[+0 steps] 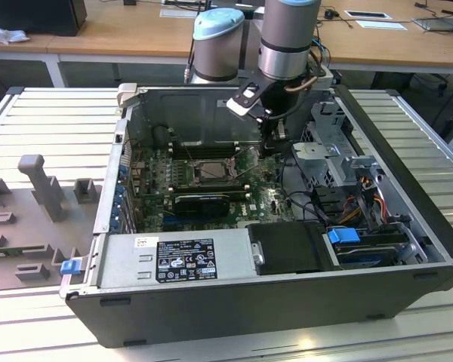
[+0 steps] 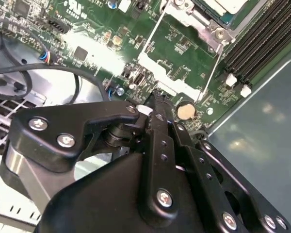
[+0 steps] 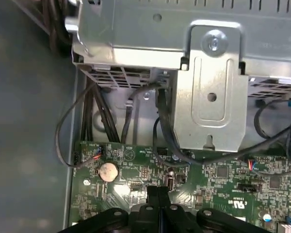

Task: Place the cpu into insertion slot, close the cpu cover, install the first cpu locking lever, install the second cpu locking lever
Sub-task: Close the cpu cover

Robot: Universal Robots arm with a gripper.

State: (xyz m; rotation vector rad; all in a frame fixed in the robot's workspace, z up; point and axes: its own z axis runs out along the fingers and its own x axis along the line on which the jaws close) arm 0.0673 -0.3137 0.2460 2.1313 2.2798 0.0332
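Step, as I judge it: closing the cpu cover | cpu (image 2: 228, 4) seated in insertion slot (image 1: 211, 170), cpu cover (image 2: 203, 22) still open | gripper (image 2: 153, 104) narrow, fingers together, apparently empty, near the slot on the exterior view's right | next move calls for pushing that cover over and down.

Jaws pressed together above green circuit board (image 3: 218, 172).

Open computer case (image 1: 249, 309) — power supply (image 1: 174, 260), drive cage (image 1: 326, 157) inside.

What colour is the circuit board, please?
The circuit board is green, clearest in the second wrist view.
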